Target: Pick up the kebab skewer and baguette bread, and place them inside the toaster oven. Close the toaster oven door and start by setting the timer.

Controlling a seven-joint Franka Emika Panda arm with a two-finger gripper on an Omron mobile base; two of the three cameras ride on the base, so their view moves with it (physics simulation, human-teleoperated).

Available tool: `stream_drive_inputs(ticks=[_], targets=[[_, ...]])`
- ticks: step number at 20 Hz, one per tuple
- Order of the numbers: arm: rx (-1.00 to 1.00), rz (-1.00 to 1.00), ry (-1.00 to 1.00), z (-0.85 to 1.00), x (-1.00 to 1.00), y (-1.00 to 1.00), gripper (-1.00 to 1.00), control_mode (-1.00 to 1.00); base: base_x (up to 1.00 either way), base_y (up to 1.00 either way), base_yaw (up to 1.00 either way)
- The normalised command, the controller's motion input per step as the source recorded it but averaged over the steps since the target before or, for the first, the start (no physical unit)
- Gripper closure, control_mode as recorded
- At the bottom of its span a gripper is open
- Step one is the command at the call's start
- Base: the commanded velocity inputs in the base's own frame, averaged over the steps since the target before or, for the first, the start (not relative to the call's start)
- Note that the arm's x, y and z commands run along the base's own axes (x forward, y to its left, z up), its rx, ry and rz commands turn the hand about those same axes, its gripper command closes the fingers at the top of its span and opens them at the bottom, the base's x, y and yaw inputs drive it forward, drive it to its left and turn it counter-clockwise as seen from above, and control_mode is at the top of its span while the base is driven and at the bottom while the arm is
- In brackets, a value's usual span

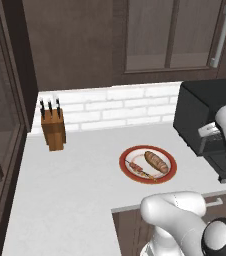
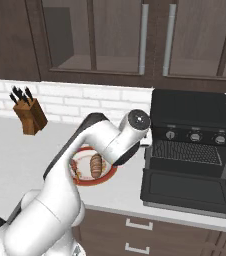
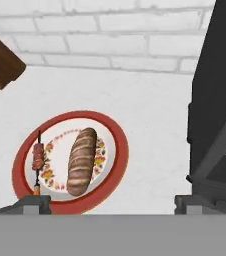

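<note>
The red-rimmed plate (image 3: 116, 150) served as the reference landmark on the white counter (image 1: 75, 185). On it lay the baguette bread (image 3: 81, 161), and just beside the loaf, nearer the plate's rim on the side toward the knife block (image 1: 53, 127), lay the kebab skewer (image 3: 37, 162), roughly parallel to the loaf and apart from it. On the plate's other side stood the toaster oven (image 2: 192, 112), its door (image 2: 187, 190) folded down flat toward the counter edge, the wire rack (image 2: 185, 151) exposed and a row of dials (image 2: 195, 136) above the opening. The gripper (image 3: 112, 205) hung above the counter between plate and oven, nearer the plate, its jaws spread wide and holding nothing; both foods remained on the plate, so neither transfer appeared begun. Several risks followed from this arrangement. Because the skewer is thin and lies low against the plate, a descent slightly off its line could close on air or tip the stick over the rim. Because loaf and skewer lie close together, a wide finger reaching for one might nudge the other. The lowered door projects toward the counter's front edge, so a low carry could clip its edge.
</note>
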Motion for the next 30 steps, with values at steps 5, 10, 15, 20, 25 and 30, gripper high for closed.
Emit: stream_drive_inputs(ticks=[5, 10, 15, 20, 25, 30], targets=[[0.0, 0.18, -0.33, -0.28, 0.26, -0.97, -1.0, -1.0, 0.0, 0.0, 0.0], [0.0, 0.12, -0.22, -0.28, 0.4, -0.98, -1.0, -1.0, 0.0, 0.0, 0.0], [0.0, 0.06, -0.13, -0.21, 0.53, -0.83, -1.0, -1.0, 0.0, 0.0, 0.0], [0.05, -0.05, 0.0, -0.34, 0.63, -0.6, -1.0, -1.0, 0.0, 0.0, 0.0], [0.01, -0.1, -0.03, -0.67, 0.5, -0.31, -1.0, -1.0, 0.0, 0.0, 0.0], [0.0, 0.0, -0.19, -0.63, 0.47, -0.33, -1.0, -1.0, 0.0, 0.0, 0.0]])
